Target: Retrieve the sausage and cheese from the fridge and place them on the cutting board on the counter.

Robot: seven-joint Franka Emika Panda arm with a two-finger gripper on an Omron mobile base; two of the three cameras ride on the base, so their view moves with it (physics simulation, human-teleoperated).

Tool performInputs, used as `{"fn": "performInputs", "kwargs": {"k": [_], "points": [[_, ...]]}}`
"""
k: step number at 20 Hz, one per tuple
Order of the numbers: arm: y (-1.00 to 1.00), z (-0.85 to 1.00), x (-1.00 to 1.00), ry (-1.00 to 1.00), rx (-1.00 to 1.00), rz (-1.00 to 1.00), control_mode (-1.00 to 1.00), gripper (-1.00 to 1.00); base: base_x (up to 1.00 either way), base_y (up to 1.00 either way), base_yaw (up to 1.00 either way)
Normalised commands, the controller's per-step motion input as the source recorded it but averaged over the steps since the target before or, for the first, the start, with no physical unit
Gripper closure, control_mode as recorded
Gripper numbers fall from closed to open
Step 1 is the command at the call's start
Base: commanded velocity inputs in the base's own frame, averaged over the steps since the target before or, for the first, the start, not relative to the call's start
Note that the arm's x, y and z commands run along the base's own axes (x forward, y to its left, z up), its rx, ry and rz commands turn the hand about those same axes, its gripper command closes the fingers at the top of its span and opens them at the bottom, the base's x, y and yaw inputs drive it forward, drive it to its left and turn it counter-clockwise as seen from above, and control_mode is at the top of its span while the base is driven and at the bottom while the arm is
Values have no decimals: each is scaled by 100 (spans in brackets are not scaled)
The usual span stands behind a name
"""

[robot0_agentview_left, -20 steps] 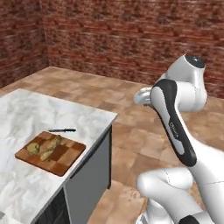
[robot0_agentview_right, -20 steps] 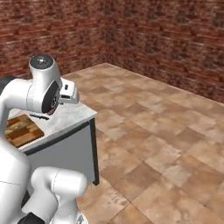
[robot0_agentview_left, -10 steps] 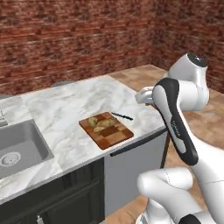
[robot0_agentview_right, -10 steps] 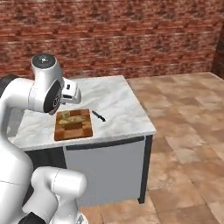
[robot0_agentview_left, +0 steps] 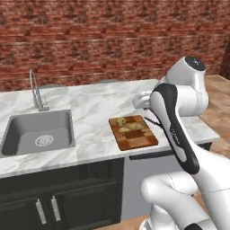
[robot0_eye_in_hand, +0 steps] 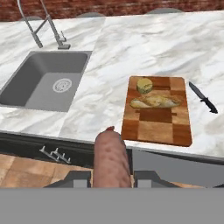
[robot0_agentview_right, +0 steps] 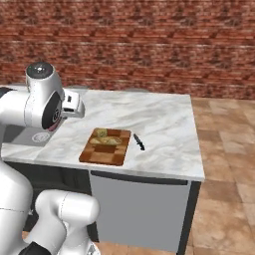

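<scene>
My gripper (robot0_eye_in_hand: 112, 176) is shut on the sausage (robot0_eye_in_hand: 112, 159), a reddish-brown cylinder that sticks out between the two fingertips. The hand (robot0_agentview_left: 142, 100) hangs in the air just in front of the white marble counter (robot0_agentview_left: 92, 110), near the cutting board (robot0_agentview_left: 137, 137). In the hand view the brown board (robot0_eye_in_hand: 157, 124) lies ahead and to the right of the sausage's tip. Two yellow-tan food pieces rest on the board's far half, a round one (robot0_eye_in_hand: 145, 84) and a long one (robot0_eye_in_hand: 155, 102); I cannot tell whether either is the cheese. The fridge is out of view.
A black knife (robot0_eye_in_hand: 203, 98) lies on the counter just right of the board. The steel sink (robot0_agentview_left: 38, 130) with its curved faucet (robot0_agentview_left: 36, 92) sits to the left. Dark cabinet fronts (robot0_agentview_left: 58, 197) run under the counter. A brick wall (robot0_agentview_left: 90, 40) stands behind.
The base has swung around, so the whole scene has shifted: the counter, sink and board now lie straight ahead. The gripper stays shut on the sausage.
</scene>
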Motion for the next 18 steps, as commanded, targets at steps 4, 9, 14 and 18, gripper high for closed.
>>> {"fn": "performInputs", "kwargs": {"k": [4, 9, 14, 18], "points": [[0, 0, 0, 0, 0, 0, 100, 100, -10, -40, 3], [0, 0, 0, 0, 0, 0, 100, 100, 6, -31, 0], [0, 0, 0, 0, 0, 0, 100, 100, 48, 0, 0], [0, 0, 0, 0, 0, 0, 100, 100, 51, 0, 0]]}}
